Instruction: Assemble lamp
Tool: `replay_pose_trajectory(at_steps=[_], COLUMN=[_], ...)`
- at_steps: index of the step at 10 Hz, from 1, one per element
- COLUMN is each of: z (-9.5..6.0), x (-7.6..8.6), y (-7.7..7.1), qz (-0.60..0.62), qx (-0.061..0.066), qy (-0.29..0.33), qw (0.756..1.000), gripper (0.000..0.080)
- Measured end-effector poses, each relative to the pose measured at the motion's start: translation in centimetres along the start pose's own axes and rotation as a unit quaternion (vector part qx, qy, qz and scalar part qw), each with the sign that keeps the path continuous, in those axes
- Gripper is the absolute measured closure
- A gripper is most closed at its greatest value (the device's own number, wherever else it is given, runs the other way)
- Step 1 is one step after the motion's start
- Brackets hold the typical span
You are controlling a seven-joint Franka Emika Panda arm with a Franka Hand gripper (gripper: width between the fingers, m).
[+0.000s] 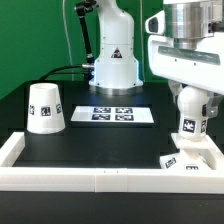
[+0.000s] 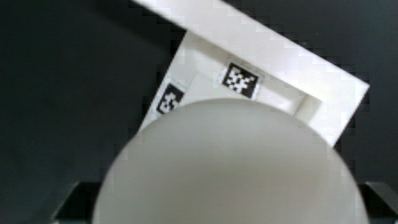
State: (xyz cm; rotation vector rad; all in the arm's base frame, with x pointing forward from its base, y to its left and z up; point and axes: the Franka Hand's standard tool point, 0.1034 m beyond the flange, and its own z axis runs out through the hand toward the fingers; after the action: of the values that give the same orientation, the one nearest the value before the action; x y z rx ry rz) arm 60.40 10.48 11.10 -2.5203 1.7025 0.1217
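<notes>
1. Because the bulb [image 2: 222, 165] swells across most of the wrist view, the fingertips of the gripper [image 1: 191, 97] show only in the bottom corners there. Only part of the base [image 2: 267, 60], with two tags, shows behind it.
2. Seen from the exterior view, the gripper sits over the bulb's [image 1: 190, 115] round top. Its fingers press on the bulb.
3. The bulb stands upright above the flat square base [image 1: 190, 157] at the exterior view's near right. Its stem's seat is too small to judge.
4. That base lies beside the white rail [image 1: 90, 178].
5. The shade [image 1: 45, 108] stands wide end down at the exterior view's left, well apart.
6. The marker board [image 1: 118, 115] lies between them, farther back.
</notes>
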Motion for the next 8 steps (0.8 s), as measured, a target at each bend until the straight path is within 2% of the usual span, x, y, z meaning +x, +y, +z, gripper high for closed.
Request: replay_pose_trajectory(at_steps=[3, 5, 6, 8], z=[0.08, 0.09, 0.10, 0.01], x=[-0.06, -0.22, -0.26, -0.43], y=[-0.08, -0.13, -0.10, -0.17], qz=[0.105, 0.118, 0.095, 0.026], qx=[0.007, 0.007, 0.006, 0.004], qy=[-0.015, -0.017, -0.018, -0.016], qw=[0.994, 0.993, 0.995, 1.000], gripper=[0.0220, 0.0220, 0.0129, 0.0101])
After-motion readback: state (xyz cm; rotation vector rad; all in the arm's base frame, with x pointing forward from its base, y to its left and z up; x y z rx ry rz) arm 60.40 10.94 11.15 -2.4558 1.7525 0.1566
